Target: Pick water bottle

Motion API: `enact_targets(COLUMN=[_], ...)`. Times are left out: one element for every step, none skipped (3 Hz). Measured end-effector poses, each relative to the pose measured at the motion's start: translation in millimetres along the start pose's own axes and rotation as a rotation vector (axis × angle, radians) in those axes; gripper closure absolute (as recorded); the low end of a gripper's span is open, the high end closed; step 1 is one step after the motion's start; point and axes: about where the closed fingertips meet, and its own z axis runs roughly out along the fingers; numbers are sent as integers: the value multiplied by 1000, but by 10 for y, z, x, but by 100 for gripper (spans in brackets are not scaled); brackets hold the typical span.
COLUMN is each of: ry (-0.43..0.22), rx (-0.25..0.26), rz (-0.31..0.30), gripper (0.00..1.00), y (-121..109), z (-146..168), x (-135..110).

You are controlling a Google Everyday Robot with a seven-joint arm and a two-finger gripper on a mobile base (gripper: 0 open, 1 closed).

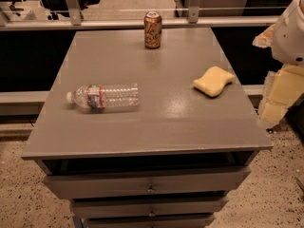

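Observation:
The water bottle (105, 97) lies on its side on the left part of the grey cabinet top (156, 122). It is clear ribbed plastic, with its white cap pointing left and a red-white-blue label near the neck. Nothing touches it. My gripper is open and partly in view. A white rounded part of my arm (290, 32) shows at the upper right edge, to the right of the cabinet and far from the bottle.
An orange-brown drink can (153, 30) stands upright at the back middle of the top. A yellow sponge (213, 81) lies on the right side. Drawers (151, 184) are below the front edge. A metal rail (142, 23) runs behind. The pale yellow fingers of my gripper show at the right.

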Motion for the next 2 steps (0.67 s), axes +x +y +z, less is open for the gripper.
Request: enact_targets(ry=[0,-64], rx=[0,-25], rz=[0,-62], gripper=[0,0], y=[0,14], z=[0,236], x=[0,-503])
